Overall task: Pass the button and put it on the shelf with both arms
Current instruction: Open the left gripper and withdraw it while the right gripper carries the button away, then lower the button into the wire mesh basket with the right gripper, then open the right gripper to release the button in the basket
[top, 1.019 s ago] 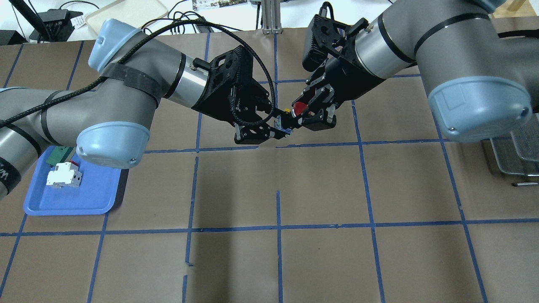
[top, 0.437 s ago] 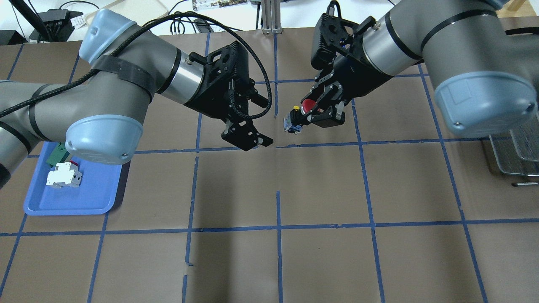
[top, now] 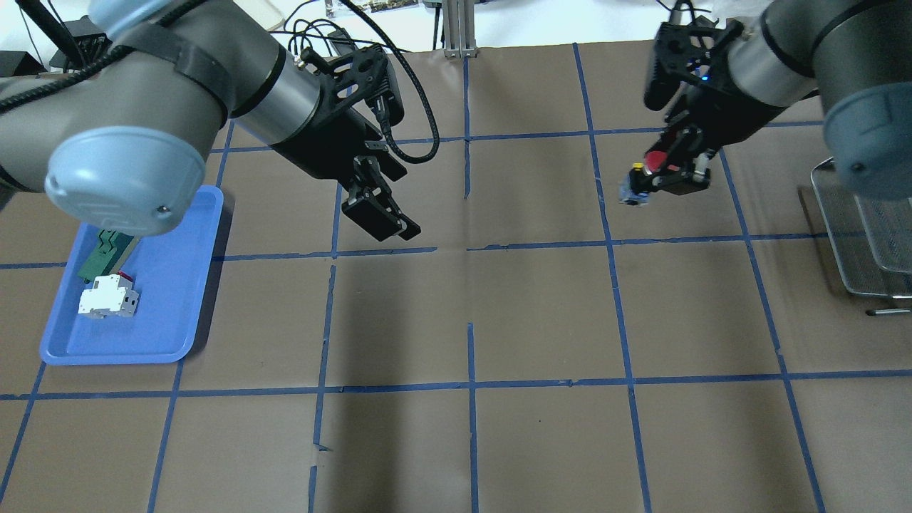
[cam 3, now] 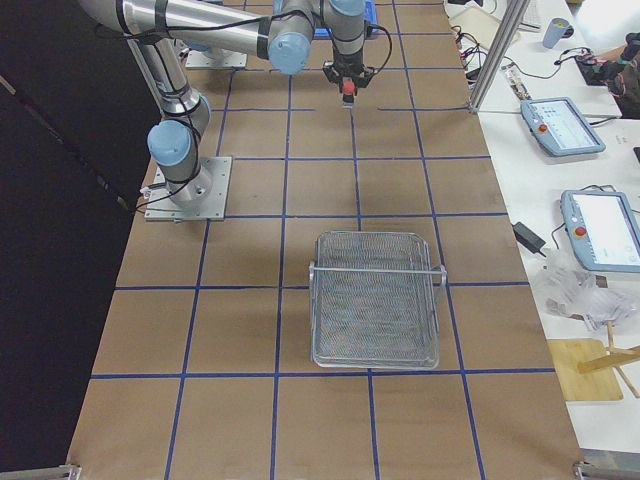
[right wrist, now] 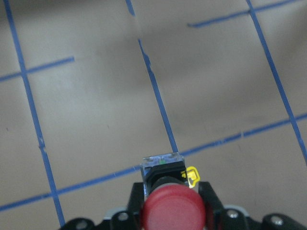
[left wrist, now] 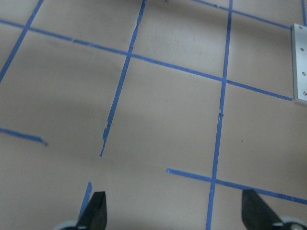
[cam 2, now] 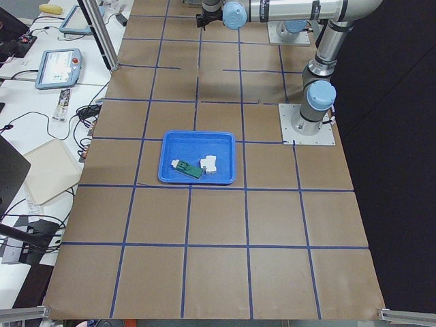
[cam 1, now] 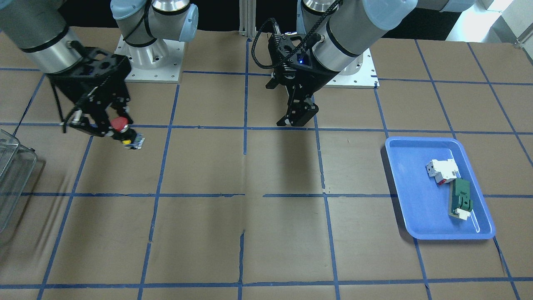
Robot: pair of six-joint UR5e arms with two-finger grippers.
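The button, with its red cap (top: 654,161), is held in my right gripper (top: 662,178), which is shut on its black body above the table at the right. It also shows in the front view (cam 1: 120,123) and close up in the right wrist view (right wrist: 172,211), blue-yellow rear end pointing away. My left gripper (top: 385,221) is open and empty above the table left of centre. Its two fingertips (left wrist: 98,213) stand wide apart with only brown table between them. It also shows in the front view (cam 1: 296,118).
A wire mesh shelf basket (top: 858,242) sits at the table's right edge, right of the right gripper; it also shows in the right view (cam 3: 375,300). A blue tray (top: 167,313) at the left holds a white block (top: 107,296) and a green part (top: 100,253).
Both grippers met at the button a second ago. The left gripper let go and drew back left. The right gripper has carried the button to the right, closer to the wire basket.
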